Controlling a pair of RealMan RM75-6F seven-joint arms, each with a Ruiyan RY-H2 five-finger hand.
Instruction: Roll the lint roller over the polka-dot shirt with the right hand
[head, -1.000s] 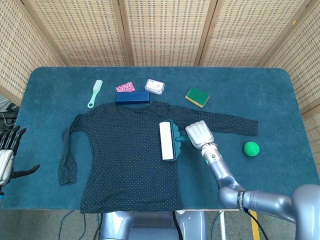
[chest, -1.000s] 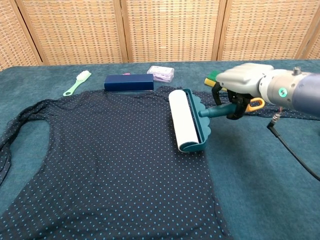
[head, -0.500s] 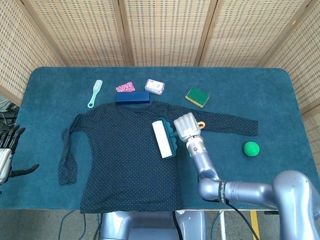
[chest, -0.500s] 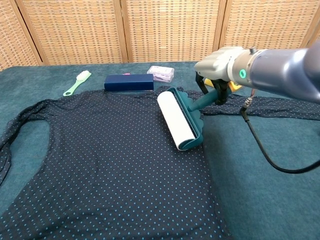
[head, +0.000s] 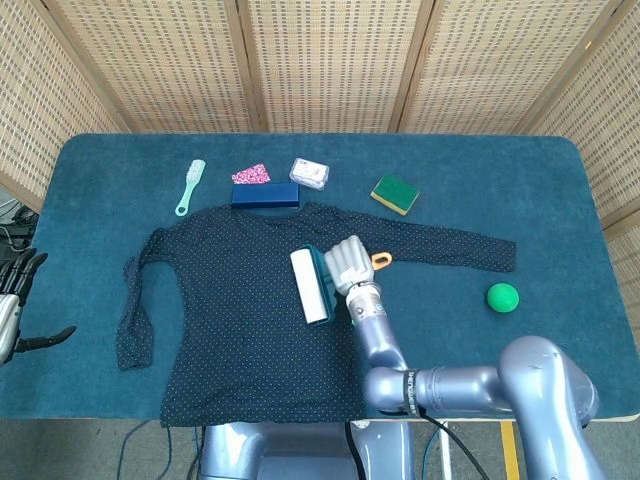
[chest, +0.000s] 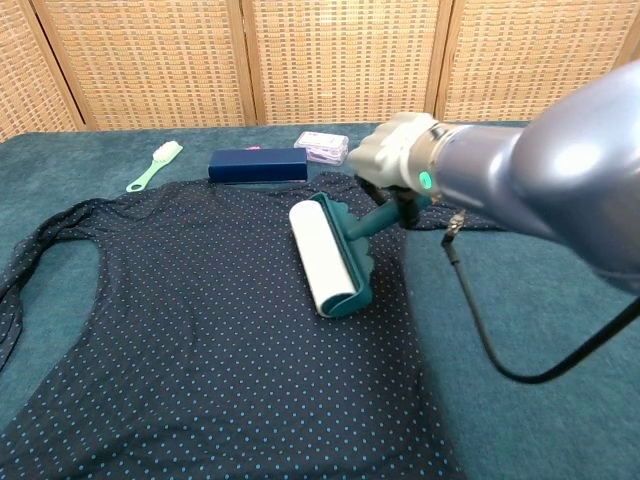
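The dark polka-dot shirt (head: 230, 310) (chest: 200, 340) lies flat on the blue table with its sleeves spread. A lint roller (head: 311, 286) (chest: 325, 257), white drum in a teal frame, rests on the shirt's chest area. My right hand (head: 347, 263) (chest: 395, 160) grips its teal handle from the right; an orange loop (head: 381, 261) sticks out behind the hand. My left hand (head: 12, 305) hangs at the far left edge, off the table, fingers apart and holding nothing.
Along the far side lie a mint brush (head: 189, 186), a pink patterned cloth (head: 251, 174), a navy box (head: 265, 195), a small white packet (head: 310, 173) and a green-yellow sponge (head: 395, 194). A green ball (head: 502, 297) sits at the right.
My right hand has pushed the lint roller leftward across the shirt, from its right edge toward the middle. The left hand stays put.
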